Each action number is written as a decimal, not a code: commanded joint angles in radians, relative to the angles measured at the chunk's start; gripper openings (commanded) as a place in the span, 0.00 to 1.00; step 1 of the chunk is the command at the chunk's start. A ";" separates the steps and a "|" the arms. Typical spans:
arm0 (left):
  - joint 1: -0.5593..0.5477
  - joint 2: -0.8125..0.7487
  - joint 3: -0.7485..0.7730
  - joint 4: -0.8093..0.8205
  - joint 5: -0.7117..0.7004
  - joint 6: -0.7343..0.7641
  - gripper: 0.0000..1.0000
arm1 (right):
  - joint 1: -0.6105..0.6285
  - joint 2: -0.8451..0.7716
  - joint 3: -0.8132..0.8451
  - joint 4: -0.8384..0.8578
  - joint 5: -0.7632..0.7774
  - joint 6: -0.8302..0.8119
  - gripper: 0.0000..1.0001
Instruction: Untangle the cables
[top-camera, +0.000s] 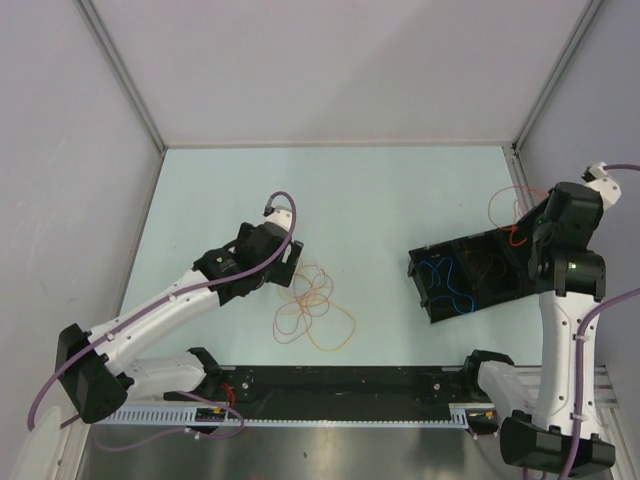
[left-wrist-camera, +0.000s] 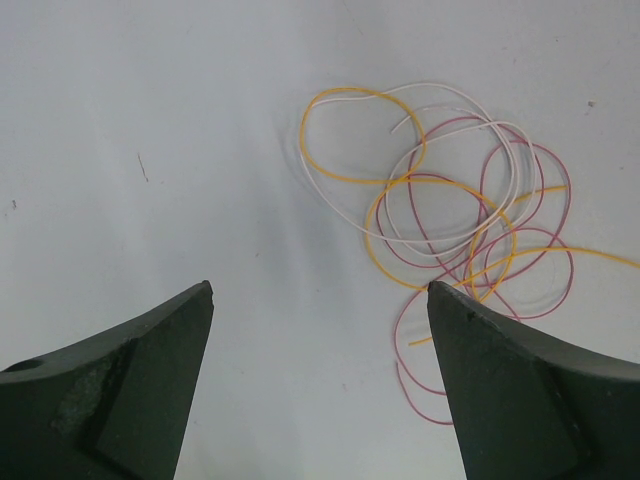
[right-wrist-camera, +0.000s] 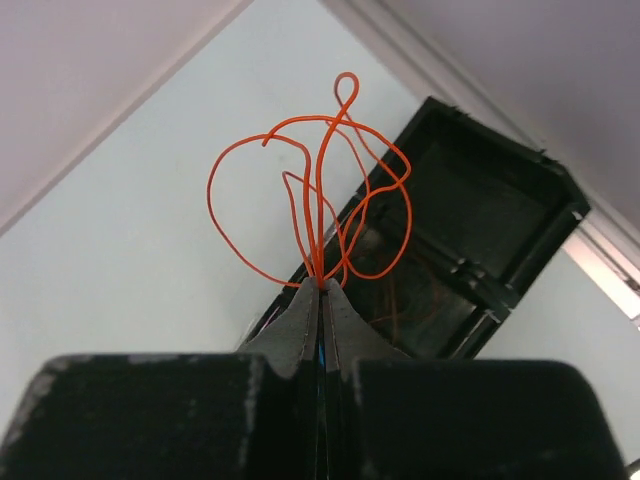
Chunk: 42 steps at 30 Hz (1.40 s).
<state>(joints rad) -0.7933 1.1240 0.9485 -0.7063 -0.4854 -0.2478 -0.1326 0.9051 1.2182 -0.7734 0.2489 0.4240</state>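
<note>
Wrist views settle what the overhead cannot: the right gripper (right-wrist-camera: 320, 285) is pinched tight on a looping bright orange wire (right-wrist-camera: 318, 200), with a black plastic compartment tray (right-wrist-camera: 500, 220) behind it. Only the overhead shows a blue wire (top-camera: 447, 280) in that tray. All rests on a pale green tabletop (top-camera: 400, 190) between grey walls (top-camera: 350, 60). The left gripper (left-wrist-camera: 320, 290), jaws spread wide and empty, sits just beside a flat tangle of yellow, pink and white wires (left-wrist-camera: 450, 215).

Yellow, white, pink cables (left-wrist-camera: 470, 235) lie tangled; orange cable (right-wrist-camera: 319, 200) aloft.
</note>
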 joint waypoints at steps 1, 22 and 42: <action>0.003 -0.007 -0.005 0.030 0.002 0.018 0.93 | -0.097 -0.005 0.034 0.017 0.020 -0.005 0.00; 0.003 0.028 -0.007 0.060 0.010 0.015 0.91 | -0.320 0.097 -0.209 0.229 -0.097 0.050 0.00; 0.003 0.051 -0.008 0.059 0.011 0.022 0.90 | -0.351 0.244 -0.351 0.342 -0.091 0.053 0.00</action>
<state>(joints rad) -0.7933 1.1805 0.9443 -0.6670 -0.4820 -0.2424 -0.4614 1.1358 0.8742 -0.4900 0.1318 0.4706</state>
